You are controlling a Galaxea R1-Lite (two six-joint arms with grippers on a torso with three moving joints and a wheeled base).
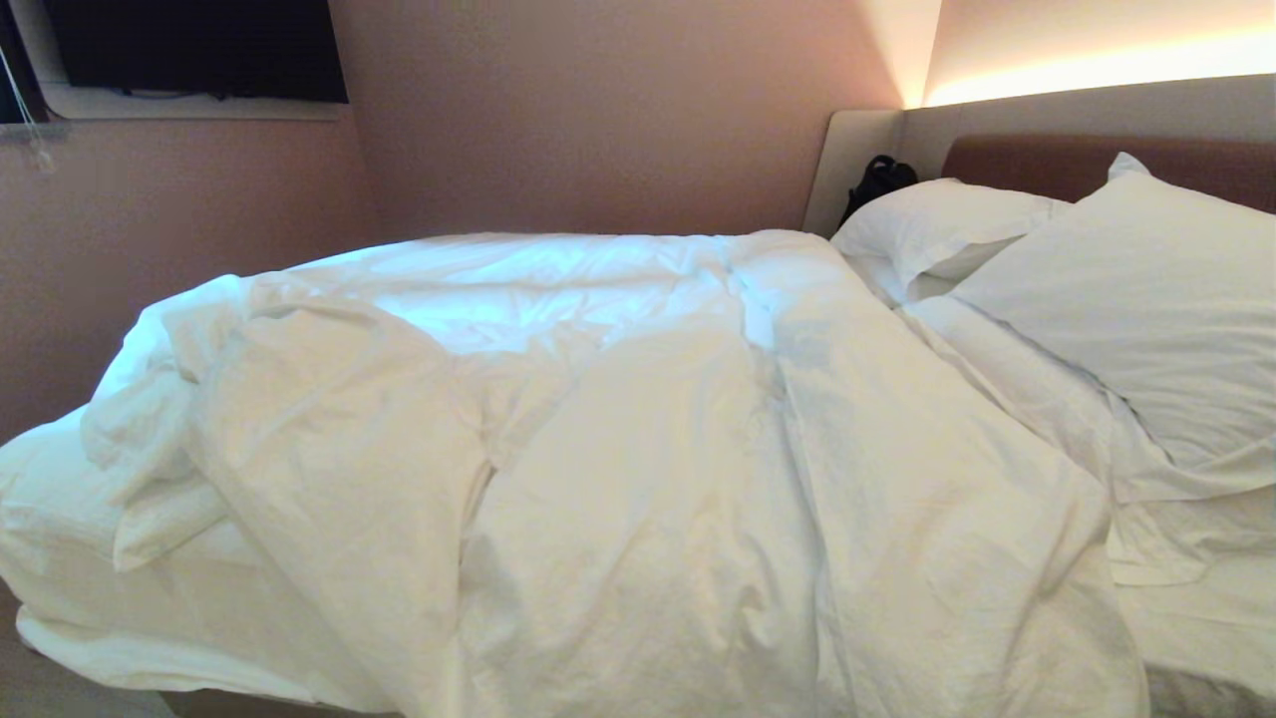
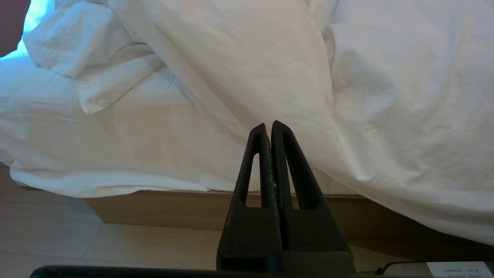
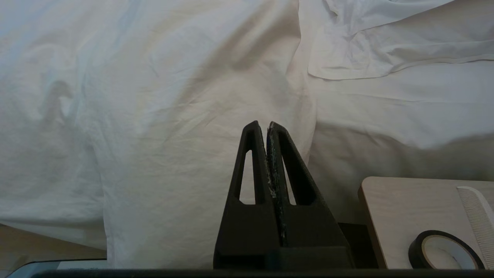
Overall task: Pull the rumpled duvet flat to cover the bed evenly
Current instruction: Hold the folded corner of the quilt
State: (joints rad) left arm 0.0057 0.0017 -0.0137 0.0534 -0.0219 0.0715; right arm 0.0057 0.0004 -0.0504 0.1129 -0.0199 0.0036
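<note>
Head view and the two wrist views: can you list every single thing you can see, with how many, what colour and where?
duvet: one, white, rumpled, bunched over the middle of the bed and hanging over the near side.
bed: one, tan wooden base, brown headboard at the right.
pillows: two, white, at the headboard end.
black object: one, behind the far pillow; cannot tell what it is.
screen: one, black, on the wall at upper left.
small table: one, pale wood, beside the bed.
tape roll: one, black, on that table.
comb: one, white, on that table.
left gripper: one, black, shut, short of the duvet.
right gripper: one, black, shut, before the duvet.
</note>
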